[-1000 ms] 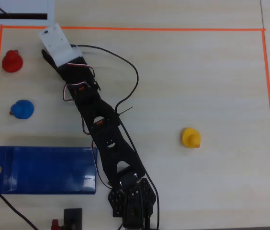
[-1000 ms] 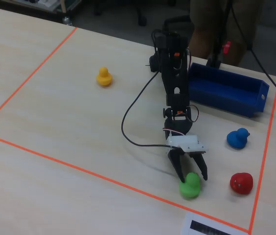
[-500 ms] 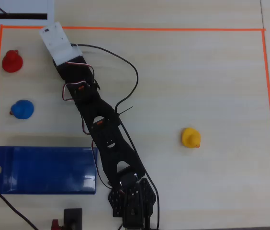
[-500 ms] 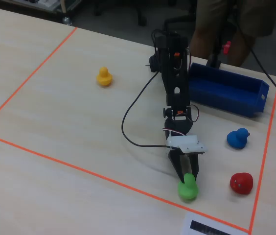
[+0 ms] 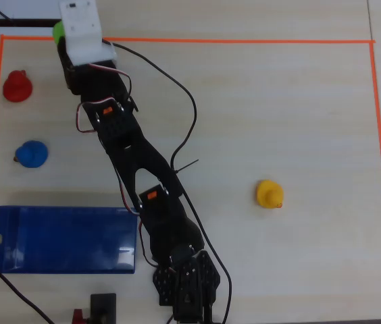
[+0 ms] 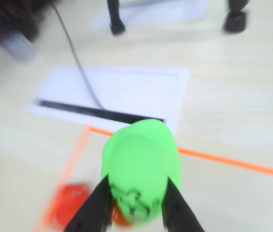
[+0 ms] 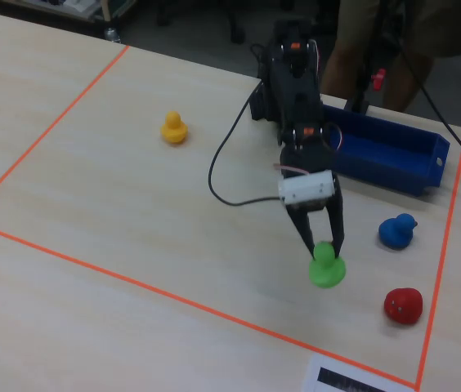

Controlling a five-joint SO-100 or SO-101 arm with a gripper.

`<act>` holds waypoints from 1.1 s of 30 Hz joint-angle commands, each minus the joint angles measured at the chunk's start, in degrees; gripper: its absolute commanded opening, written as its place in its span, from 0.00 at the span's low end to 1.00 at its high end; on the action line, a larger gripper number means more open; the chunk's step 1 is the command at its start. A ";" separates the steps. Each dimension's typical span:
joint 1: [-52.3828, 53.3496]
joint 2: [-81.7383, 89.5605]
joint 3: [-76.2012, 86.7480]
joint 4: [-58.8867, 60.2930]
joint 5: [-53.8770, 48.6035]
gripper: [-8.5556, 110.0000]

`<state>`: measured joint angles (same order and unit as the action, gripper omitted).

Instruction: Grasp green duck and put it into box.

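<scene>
The green duck [image 7: 326, 267] sits between my gripper's [image 7: 324, 250] two black fingers near the front right corner of the taped area. In the wrist view the duck [image 6: 141, 159] fills the gap between the fingers [image 6: 95, 205], and the gripper [image 6: 136, 212] is shut on it. That view is blurred. In the overhead view only a green edge of the duck [image 5: 57, 30] shows beside the white wrist mount [image 5: 82, 27]. The duck is held clear of the table. The blue box [image 7: 378, 175] stands behind the arm, and lies at the lower left in the overhead view [image 5: 65, 239].
A red duck [image 7: 403, 305] and a blue duck [image 7: 396, 232] lie between the green duck and the box. A yellow duck [image 7: 173, 128] stands far off at the left. Orange tape [image 7: 132, 282] frames the area. A white sheet [image 6: 127, 92] lies outside it. A black cable [image 7: 218, 175] trails from the arm.
</scene>
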<state>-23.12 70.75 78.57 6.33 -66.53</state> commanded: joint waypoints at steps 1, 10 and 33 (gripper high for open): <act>-2.37 15.38 -6.42 33.22 5.45 0.07; -10.99 27.33 -2.81 62.23 14.41 0.07; -35.07 35.51 23.64 68.20 29.09 0.07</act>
<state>-56.95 103.62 98.88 77.43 -37.97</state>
